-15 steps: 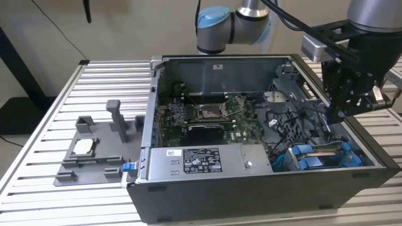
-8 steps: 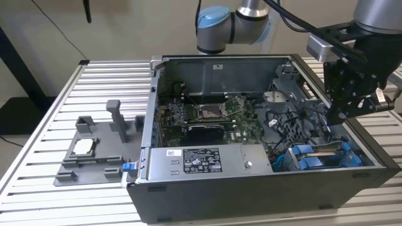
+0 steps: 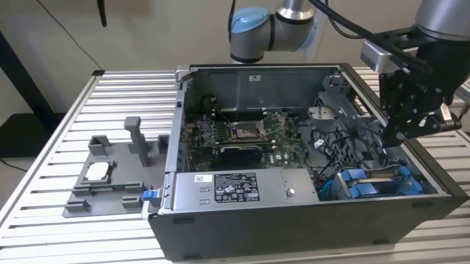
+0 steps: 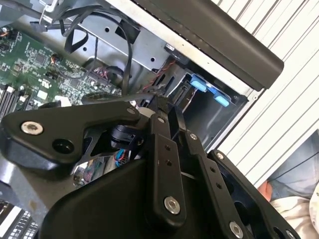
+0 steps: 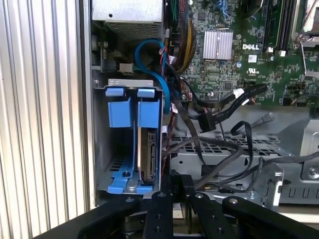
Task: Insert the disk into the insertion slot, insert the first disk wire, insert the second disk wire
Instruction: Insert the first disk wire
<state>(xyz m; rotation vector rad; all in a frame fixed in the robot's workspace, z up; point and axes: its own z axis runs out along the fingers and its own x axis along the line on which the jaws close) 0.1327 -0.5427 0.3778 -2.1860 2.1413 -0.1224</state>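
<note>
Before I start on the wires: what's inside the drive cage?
In the first wrist view, the drive cage holds a disk on edge in its blue frame; the bay beside it looks empty. The gripper leaves the cage's near end in view.

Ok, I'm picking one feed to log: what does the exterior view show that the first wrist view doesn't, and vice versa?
The exterior view adds the arm's blue-capped joint and the grey fixture tray at the exterior view's left. The first wrist view adds a close look at the disk, edge-on inside the insertion slot, and a finned silver heatsink. Both share the slot's blue fittings and the green motherboard.
</note>
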